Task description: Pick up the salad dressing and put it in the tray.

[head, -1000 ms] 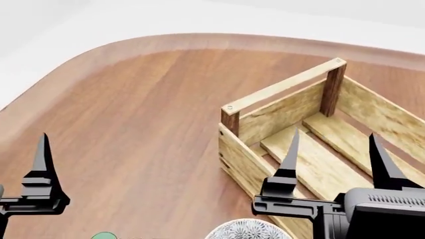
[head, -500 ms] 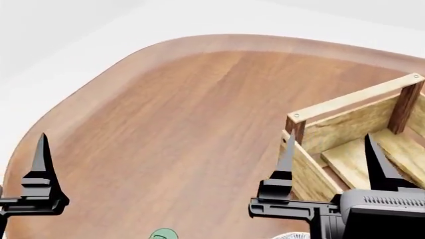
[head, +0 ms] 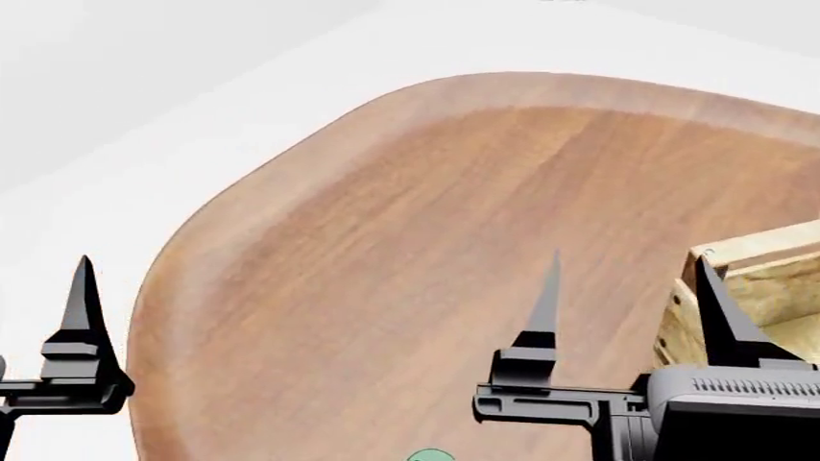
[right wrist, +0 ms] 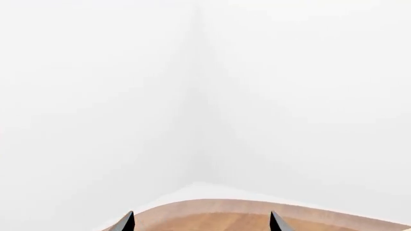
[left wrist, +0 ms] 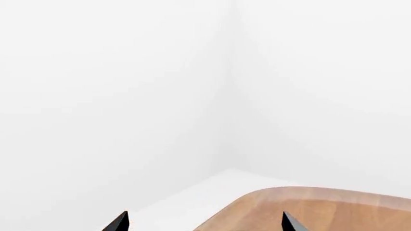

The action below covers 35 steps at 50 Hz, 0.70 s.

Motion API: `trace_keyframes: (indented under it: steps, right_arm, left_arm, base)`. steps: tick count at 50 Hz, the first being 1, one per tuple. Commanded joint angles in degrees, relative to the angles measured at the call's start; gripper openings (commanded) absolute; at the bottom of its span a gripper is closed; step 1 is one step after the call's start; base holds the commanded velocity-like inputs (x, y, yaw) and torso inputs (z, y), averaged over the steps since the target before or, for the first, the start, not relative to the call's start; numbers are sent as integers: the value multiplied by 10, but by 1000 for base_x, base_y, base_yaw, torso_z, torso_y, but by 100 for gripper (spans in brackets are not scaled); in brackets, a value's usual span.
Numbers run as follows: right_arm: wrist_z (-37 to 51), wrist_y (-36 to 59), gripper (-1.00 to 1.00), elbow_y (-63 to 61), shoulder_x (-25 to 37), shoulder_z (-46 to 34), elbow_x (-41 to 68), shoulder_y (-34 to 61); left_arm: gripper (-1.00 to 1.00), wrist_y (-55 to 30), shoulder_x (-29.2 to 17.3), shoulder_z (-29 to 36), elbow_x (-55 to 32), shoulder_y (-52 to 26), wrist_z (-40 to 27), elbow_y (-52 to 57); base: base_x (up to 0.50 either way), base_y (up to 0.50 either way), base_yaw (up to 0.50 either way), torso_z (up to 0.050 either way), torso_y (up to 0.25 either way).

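- The tray (head: 756, 288) now shows at the frame's right edge; a green cap (head: 432, 455), presumably the dressing, now shows near bottom centre.
- Right pincer (head: 628, 288) is shown open and empty; left pincer (head: 26, 307), cut off at the left edge: also open and empty.

Smooth wooden table (head: 384, 240), seemingly rough-slatted wooden tray (head: 769, 279)

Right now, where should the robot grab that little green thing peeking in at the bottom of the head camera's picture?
Only its rounded green top shows; the body is cut off by the frame. Likely best: the open right gripper, nearest it, comes down from above and closes just below that top.
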Motion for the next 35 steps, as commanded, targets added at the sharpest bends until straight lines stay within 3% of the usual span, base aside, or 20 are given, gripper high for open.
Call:
trace_keyframes:
  steps: [1, 9, 15, 20, 21, 22, 24, 35]
  right_arm:
    - [4, 8, 100, 6, -1, 2, 11, 4]
    - [7, 43, 100, -3, 28, -34, -28, -2]
    - [-1, 70, 100, -17, 44, -2, 7, -13]
    - [-20, 31, 100, -3, 85, -25, -41, -39]
    - [-36, 29, -100, -2, 101, -37, -48, -41]
    - [-50, 37, 100, -8, 109, -30, -27, -46]
    - [-71, 79, 100, -22, 117, -3, 30, -50]
    - [-129, 156, 100, -69, 216, -40, 38, -113]
  left_arm:
    - [100, 1, -2, 3, -2, 0, -1, -2]
    - [100, 6, -2, 3, -4, 2, -2, -7]
    - [100, 5, -3, 3, -7, 4, -3, -6]
    - [100, 8, -4, 6, -7, 7, -3, -6]
    - [100, 9, -4, 6, -7, 7, -3, -7]
    - [100, 8, -4, 6, -8, 7, -3, -6]
    - [100, 8, -5, 6, -9, 9, -4, -2]
    - [100, 7, -7, 7, -14, 10, -5, -1]
  base:
    - [0, 0, 0, 0, 0]
    - [0, 0, 0, 0, 0]
    - [0, 0, 0, 0, 0]
    - [0, 0, 0, 0, 0]
    - [0, 0, 0, 0, 0]
    - [0, 0, 0, 0, 0]
    - [0, 0, 0, 0, 0]
    - [0, 0, 0, 0, 0]
